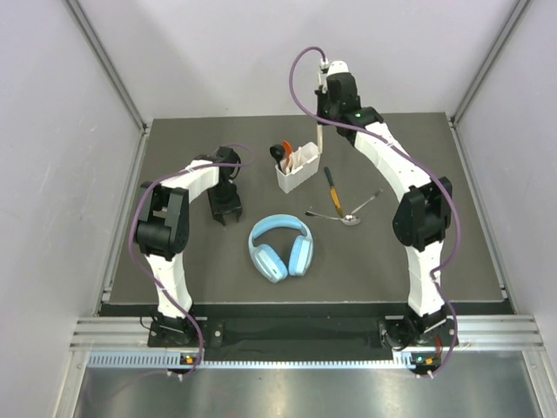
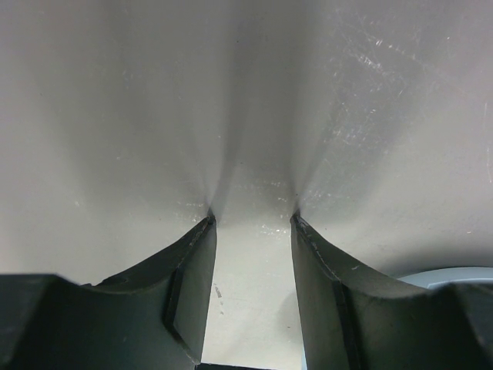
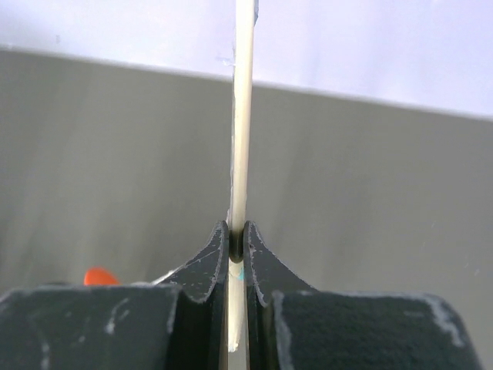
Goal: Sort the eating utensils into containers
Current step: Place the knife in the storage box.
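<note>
A: Risks from here?
B: Grips the pale utensil (image 3: 243,116) by its thin edge in the right tool (image 3: 237,231), clamped shut on it. Could swivel or slip in so narrow a pinch, then miss the caddy (image 1: 296,181) and drop onto the table (image 1: 365,270).
A: Anything else?
B: Hangs upright just above the caddy's far end, close to the orange-red spoon (image 1: 285,148) standing inside. Could snag on that, or tip the light caddy, if lowered crooked.
A: Looks like what?
B: Long, slim, cream-white, seen edge-on; cannot tell spoon, fork or knife.
A: And the left tool (image 2: 253,218)?
B: Half open, holding nothing, low over the table near the headphones (image 1: 280,246).
</note>
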Available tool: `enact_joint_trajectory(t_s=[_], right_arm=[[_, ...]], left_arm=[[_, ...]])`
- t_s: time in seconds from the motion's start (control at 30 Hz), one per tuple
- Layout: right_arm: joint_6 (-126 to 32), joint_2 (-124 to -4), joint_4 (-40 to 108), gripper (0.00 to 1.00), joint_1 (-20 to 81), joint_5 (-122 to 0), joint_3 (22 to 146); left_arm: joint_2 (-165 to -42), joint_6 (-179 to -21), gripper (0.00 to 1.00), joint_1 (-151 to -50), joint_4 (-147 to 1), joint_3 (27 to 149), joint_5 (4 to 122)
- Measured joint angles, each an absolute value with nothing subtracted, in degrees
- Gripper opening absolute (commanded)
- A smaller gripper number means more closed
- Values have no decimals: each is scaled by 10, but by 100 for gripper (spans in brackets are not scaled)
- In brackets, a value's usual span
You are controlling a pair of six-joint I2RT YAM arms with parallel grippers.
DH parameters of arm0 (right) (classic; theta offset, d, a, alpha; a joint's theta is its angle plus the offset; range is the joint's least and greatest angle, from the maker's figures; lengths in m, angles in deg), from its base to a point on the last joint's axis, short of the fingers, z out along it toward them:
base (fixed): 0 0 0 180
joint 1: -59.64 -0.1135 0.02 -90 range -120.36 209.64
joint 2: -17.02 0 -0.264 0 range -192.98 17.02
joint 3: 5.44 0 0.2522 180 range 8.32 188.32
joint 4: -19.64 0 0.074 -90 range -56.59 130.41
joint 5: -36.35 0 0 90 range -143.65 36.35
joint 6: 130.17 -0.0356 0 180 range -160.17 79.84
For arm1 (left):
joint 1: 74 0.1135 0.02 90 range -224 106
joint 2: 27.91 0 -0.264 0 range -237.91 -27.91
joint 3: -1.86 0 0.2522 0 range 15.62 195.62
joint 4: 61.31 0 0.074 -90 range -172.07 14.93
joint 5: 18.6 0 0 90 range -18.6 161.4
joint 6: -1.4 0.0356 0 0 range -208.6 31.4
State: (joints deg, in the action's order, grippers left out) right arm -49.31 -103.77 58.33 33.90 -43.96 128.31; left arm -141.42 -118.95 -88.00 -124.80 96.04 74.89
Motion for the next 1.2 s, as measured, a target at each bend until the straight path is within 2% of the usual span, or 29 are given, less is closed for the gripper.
enact_joint_trajectory(t_s=[0.27, 0.73, 1.2], right_arm=[[-476, -1050, 490, 0, 336, -417, 1269], [-483, -1089, 463, 0, 321, -426, 1268], [-498, -1067, 386, 0, 311, -440, 1120]], left_arm=[[-1412, -1189, 49, -880, -1245, 957, 749], [-1409, -1190, 49, -880, -1240, 952, 750], [-1409, -1187, 49, -882, -1244, 956, 753]])
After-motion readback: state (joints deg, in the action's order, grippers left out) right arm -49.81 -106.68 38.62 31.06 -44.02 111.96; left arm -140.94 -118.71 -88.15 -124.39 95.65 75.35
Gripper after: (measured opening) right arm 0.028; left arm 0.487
